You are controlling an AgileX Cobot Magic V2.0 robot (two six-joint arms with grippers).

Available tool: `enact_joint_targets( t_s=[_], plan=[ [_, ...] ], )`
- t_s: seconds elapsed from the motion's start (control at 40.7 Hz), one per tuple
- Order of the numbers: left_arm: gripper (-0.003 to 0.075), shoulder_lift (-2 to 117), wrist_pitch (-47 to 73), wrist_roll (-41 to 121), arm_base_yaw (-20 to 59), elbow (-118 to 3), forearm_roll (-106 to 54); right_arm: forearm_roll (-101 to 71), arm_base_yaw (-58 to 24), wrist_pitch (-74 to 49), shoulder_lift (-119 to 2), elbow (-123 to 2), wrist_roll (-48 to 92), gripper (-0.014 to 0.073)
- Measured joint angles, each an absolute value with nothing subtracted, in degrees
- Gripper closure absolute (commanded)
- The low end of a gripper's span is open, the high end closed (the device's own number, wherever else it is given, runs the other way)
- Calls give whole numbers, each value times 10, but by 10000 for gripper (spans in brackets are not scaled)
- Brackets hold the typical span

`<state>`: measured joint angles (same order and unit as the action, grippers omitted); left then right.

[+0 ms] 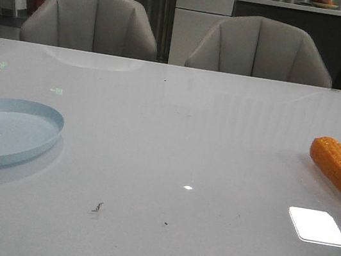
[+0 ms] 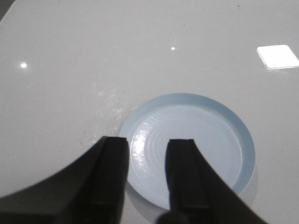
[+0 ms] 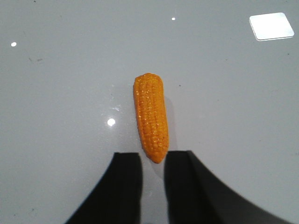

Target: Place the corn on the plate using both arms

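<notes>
Since the corn [image 3: 151, 122] lies far right on the tabletop [image 1: 175, 142], well apart from the plate [image 1: 7, 131], I worry my right hand [image 3: 153, 186] (narrowly parted, empty) nudges it rolling.

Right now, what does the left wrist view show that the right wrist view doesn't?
Left wrist only: the pale blue plate, bare, under the open left gripper. Right wrist only: the orange corn lying flat, its tapered end pointing toward the gap of the open right gripper, not held. Both: black fingers apart, glossy white table with light reflections.
</notes>
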<state>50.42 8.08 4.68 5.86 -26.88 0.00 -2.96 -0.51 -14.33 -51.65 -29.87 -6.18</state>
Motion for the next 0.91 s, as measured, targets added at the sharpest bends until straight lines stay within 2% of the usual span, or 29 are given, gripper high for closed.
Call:
enact_joint_targets(
  t_s=[0.074, 0.344, 0.663, 0.909],
  plan=[
    [310, 504, 90, 47, 59, -269, -13, -17, -5, -144, -520, -299, -62, 46],
    [310, 557, 129, 47, 44, -289, -102, -13, -5, -150, -526, -300, -62, 43],
    [311, 731, 238, 47, -43, -448, -167, -13, -5, -186, -526, -300, -62, 43],
    [311, 884, 300, 47, -52, -559, -169, -13, -5, -189, -526, -300, -62, 43]
  ],
)
